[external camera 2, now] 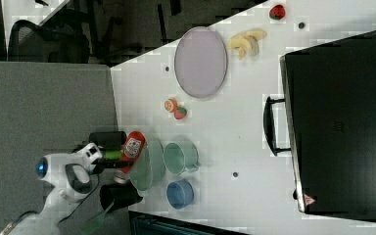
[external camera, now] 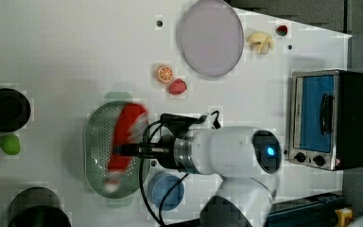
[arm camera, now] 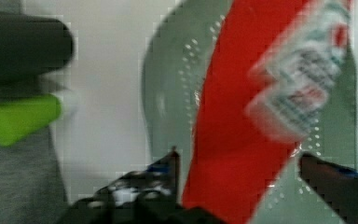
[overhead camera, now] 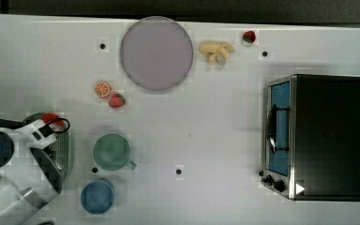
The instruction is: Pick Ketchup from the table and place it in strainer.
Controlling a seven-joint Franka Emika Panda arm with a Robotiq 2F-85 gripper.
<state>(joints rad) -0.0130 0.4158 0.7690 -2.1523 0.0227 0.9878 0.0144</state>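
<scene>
The Ketchup (external camera: 123,135), a red bottle with a white label, lies lengthwise over the pale green strainer (external camera: 94,142) and looks blurred. My gripper (external camera: 125,150) hangs right above it. In the wrist view the bottle (arm camera: 233,140) stands between the two dark fingertips (arm camera: 170,163) of my gripper (arm camera: 242,175), which are spread wide with a gap on one side, so the gripper is open. The perforated strainer wall (arm camera: 168,93) shows behind the bottle. In the right view the bottle (external camera 2: 133,146) is at the strainer's (external camera 2: 149,169) rim. In the top view the arm covers most of the strainer (overhead camera: 66,150).
A green mug (overhead camera: 111,151) and a blue cup (overhead camera: 97,196) stand close beside the strainer. An orange slice (overhead camera: 102,89), a strawberry (overhead camera: 117,100), a round plate (overhead camera: 156,52) and bananas (overhead camera: 215,50) lie farther off. A toaster oven (overhead camera: 318,136) sits at the top view's right. Black pots (external camera: 4,109) flank the strainer.
</scene>
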